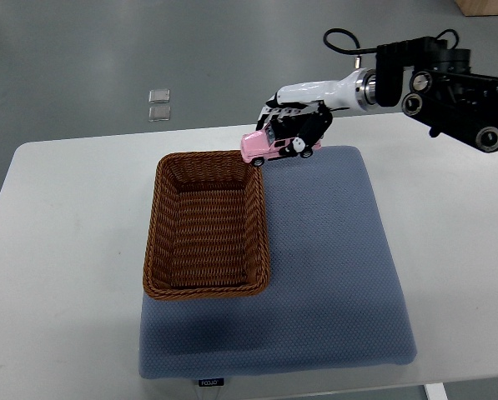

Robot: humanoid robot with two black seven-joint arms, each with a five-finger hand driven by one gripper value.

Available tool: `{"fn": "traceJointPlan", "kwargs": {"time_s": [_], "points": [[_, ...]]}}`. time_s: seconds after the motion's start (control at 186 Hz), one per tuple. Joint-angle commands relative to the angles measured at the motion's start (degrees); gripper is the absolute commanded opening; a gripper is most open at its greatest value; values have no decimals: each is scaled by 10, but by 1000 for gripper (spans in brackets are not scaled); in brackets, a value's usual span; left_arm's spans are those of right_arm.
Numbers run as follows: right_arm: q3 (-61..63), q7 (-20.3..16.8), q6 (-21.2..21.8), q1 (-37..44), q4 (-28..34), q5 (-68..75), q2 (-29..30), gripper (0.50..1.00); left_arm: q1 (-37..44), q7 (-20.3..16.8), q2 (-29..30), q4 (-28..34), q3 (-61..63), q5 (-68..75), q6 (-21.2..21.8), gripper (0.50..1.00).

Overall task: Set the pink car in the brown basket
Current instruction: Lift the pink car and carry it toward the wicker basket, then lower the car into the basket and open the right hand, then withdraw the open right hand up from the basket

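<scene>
My right hand (297,117) comes in from the right edge and is wrapped around the pink car (269,144), fingers curled over its roof and rear while its nose points left. The car is off the surface, carried in the air, and it sits just at the far right corner of the brown basket (167,242), with its front end overlapping the rim there. From this steep view I cannot tell how high above the rim it hangs.

The basket is empty inside; I see only its woven floor. It rests on the left part of a grey-blue cushion (332,275), which lies on the white table (57,250). My left arm does not show at all.

As I judge it, the pick-up is done and the carry is nearly done. What is left is the last bit of travel, bringing the car further left and toward me until it is over the middle of the basket, then lowering it and letting go. Right now the car is over the corner, not the opening, so a release here could drop it on the rim or let it tip out onto the cushion.

Two small clear squares (158,105) lie on the floor beyond the table, out of the way.
</scene>
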Motion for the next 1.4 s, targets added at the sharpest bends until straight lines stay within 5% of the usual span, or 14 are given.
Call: {"fn": "traceJointPlan", "kwargs": {"time_s": [0.0, 0.21, 0.603, 0.641, 0.673, 0.829, 1.125, 1.394], "points": [[-3, 0, -10, -1, -44, 0, 80, 500, 0, 0, 0, -1, 0, 0, 0, 1000], [-5, 0, -40, -34, -103, -1, 164, 500, 0, 0, 0, -3, -1, 0, 0, 1000], [-11, 3, -84, -89, -128, -2, 167, 500, 0, 0, 0, -2, -1, 0, 0, 1000], [-11, 3, -86, -93, -131, -2, 167, 643, 0, 0, 0, -2, -1, 0, 0, 1000], [-10, 3, -88, -97, -133, -1, 167, 713, 0, 0, 0, -2, -1, 0, 0, 1000], [-2, 4, -93, -111, -135, 0, 167, 856, 0, 0, 0, -2, -1, 0, 0, 1000], [76, 5, -99, -108, -136, 2, 167, 893, 0, -1, 0, -2, -1, 0, 0, 1000], [348, 21, -99, -187, -136, 144, 139, 893, 0, 0, 0, -2, -1, 0, 0, 1000]]}}
